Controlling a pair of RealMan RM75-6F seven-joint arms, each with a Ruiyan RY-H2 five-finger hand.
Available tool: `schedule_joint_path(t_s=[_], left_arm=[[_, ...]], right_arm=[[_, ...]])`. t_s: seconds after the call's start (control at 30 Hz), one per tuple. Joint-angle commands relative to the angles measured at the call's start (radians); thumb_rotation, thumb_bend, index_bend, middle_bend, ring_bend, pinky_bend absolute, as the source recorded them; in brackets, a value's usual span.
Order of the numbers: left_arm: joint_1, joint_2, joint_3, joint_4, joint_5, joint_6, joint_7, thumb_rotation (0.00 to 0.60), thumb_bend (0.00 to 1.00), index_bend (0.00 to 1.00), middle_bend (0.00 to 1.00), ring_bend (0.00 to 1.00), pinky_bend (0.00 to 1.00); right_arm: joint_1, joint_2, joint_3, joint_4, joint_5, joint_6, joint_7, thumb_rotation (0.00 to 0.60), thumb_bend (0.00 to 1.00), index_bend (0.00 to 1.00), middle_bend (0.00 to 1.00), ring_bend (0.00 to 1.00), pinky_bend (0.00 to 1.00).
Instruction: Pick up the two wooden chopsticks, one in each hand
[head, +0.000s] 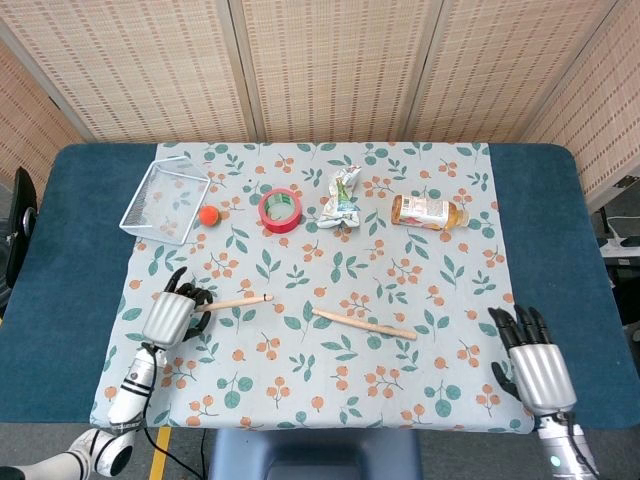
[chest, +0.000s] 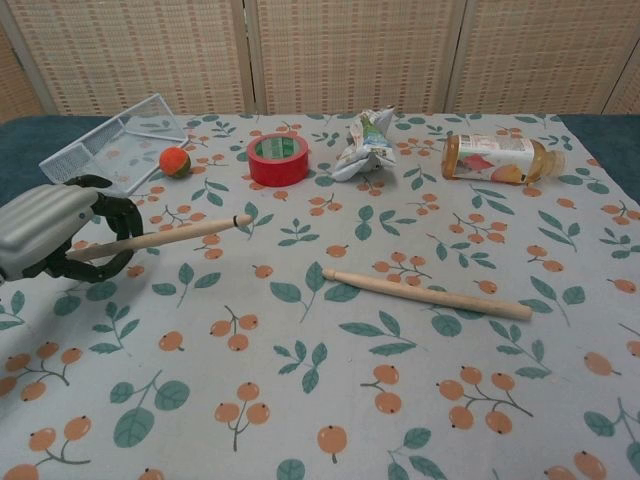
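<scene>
My left hand (head: 170, 316) (chest: 55, 232) grips one wooden chopstick (head: 238, 300) (chest: 170, 236) by its thick end, lifted off the cloth with its tip tilted up and pointing right. The second wooden chopstick (head: 364, 324) (chest: 428, 294) lies flat on the floral tablecloth near the middle, untouched. My right hand (head: 532, 364) hovers at the table's front right corner with its fingers spread and nothing in it, well right of the lying chopstick. The chest view does not show the right hand.
At the back stand a wire basket (head: 165, 199) (chest: 105, 148), an orange ball (head: 208, 214) (chest: 174, 160), a red tape roll (head: 281, 210) (chest: 277, 158), a crumpled wrapper (head: 343, 201) (chest: 364, 142) and a lying drink bottle (head: 428, 212) (chest: 497, 159). Blue table surface (head: 70, 270) borders the cloth.
</scene>
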Motion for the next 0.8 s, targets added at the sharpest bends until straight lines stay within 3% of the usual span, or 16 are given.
schedule_joint_path(t_s=[0.03,0.33,0.6,0.8], left_arm=[[0.021,0.033,0.012,-0.006,0.023,0.037,-0.038,0.6,0.55,0.79,0.79,0.39,0.13],[0.04,0.086,0.01,-0.046,0.026,0.058,-0.035,0.6,0.54,0.79,0.78,0.39,0.13],[0.044,0.096,0.003,-0.042,0.019,0.051,-0.041,0.6,0.54,0.78,0.78,0.39,0.13],[0.045,0.102,-0.005,-0.034,0.012,0.047,-0.05,0.6,0.54,0.78,0.78,0.39,0.12]], right_arm=[[0.03,-0.089,0.028,-0.005,0.042,-0.04,-0.09,0.6,0.29,0.12,0.17,0.0,0.0],[0.15,-0.312,0.108,0.073,0.209,-0.169,-0.319,0.6,0.29,0.19,0.23,0.0,0.0],[0.244,-0.448,0.14,0.166,0.305,-0.25,-0.405,0.6,0.29,0.28,0.3,0.0,0.0],[0.29,-0.496,0.148,0.211,0.34,-0.27,-0.433,0.6,0.29,0.35,0.35,0.03,0.0]])
